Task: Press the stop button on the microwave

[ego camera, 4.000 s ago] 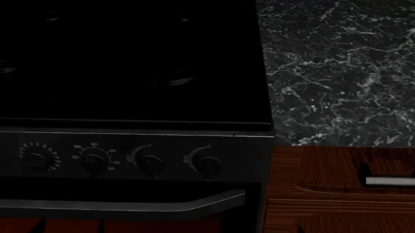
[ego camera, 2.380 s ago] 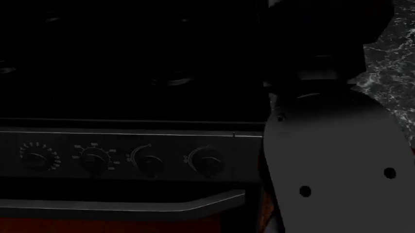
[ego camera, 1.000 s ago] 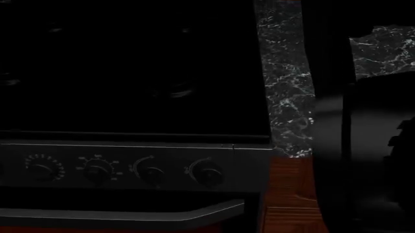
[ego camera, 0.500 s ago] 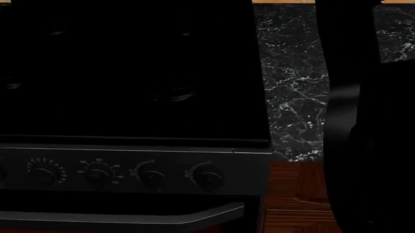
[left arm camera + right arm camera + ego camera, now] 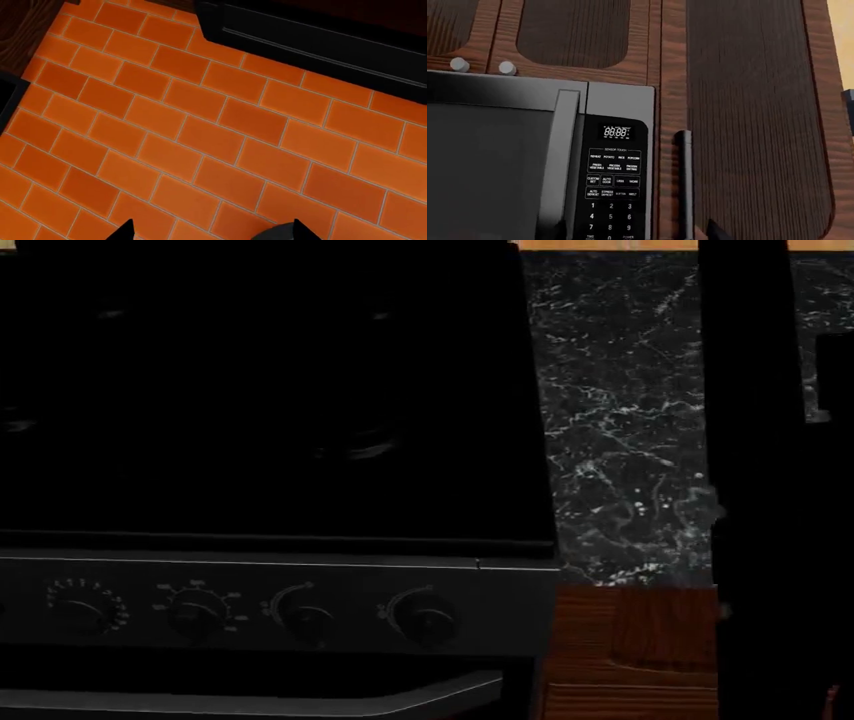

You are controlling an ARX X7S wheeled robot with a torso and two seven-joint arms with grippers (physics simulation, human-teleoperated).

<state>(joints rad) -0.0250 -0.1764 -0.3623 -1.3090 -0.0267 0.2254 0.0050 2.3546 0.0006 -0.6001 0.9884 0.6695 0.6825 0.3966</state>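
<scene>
The microwave shows only in the right wrist view, set under wooden wall cabinets. Its control panel has a lit display, preset buttons and a number keypad. The panel's lowest rows are cut off by the frame edge, and no stop button is readable. My right gripper faces the panel from a distance; one fingertip shows far to one side, so the jaws stand open and empty. My right arm is a dark column in the head view. My left gripper hangs open and empty over the orange tile floor.
A dark stove with several knobs fills the head view, with a marble counter to its right and a wooden cabinet front below. A cabinet handle runs beside the microwave. The oven base borders the floor.
My right arm has risen into the head view and moved to its right edge as a tall dark column. The head view has tilted up slightly; the stove front sits lower.
</scene>
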